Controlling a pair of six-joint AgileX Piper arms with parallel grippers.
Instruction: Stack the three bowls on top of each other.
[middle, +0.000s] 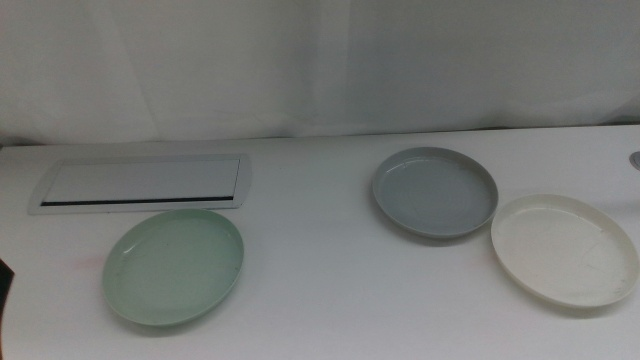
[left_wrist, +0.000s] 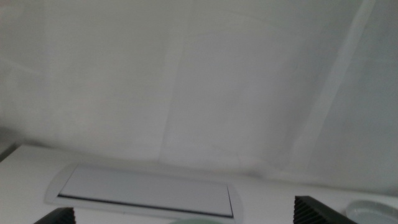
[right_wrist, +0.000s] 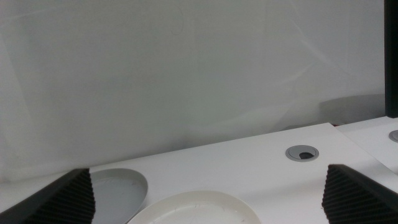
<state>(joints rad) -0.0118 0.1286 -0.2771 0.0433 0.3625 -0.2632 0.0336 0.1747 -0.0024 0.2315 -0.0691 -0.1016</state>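
Middle view | three bowls (middle: 435, 192) upright, unstacked | both end effectors (left_wrist: 186, 218) (right_wrist: 208, 202) released

Mid cam high, looking fwd/down; wrist cams low, facing back curtain (left_wrist: 186, 81).

The green bowl (middle: 174, 267) looks like smooth plastic or glazed ware with a soft sheen; which, the views do not settle. The grey-blue bowl (middle: 436, 192) has the same smooth, faintly glossy finish. The cream bowl (middle: 565, 250) is smooth and a little glossier at its rim. The tabletop (middle: 330, 290) is white, smooth and matt. The panel (middle: 142, 183) has a satin, metal-like frame. Creased white cloth (middle: 320, 65) hangs behind. Both claw tips show dark, ribbed, matt pads (right_wrist: 69, 198).
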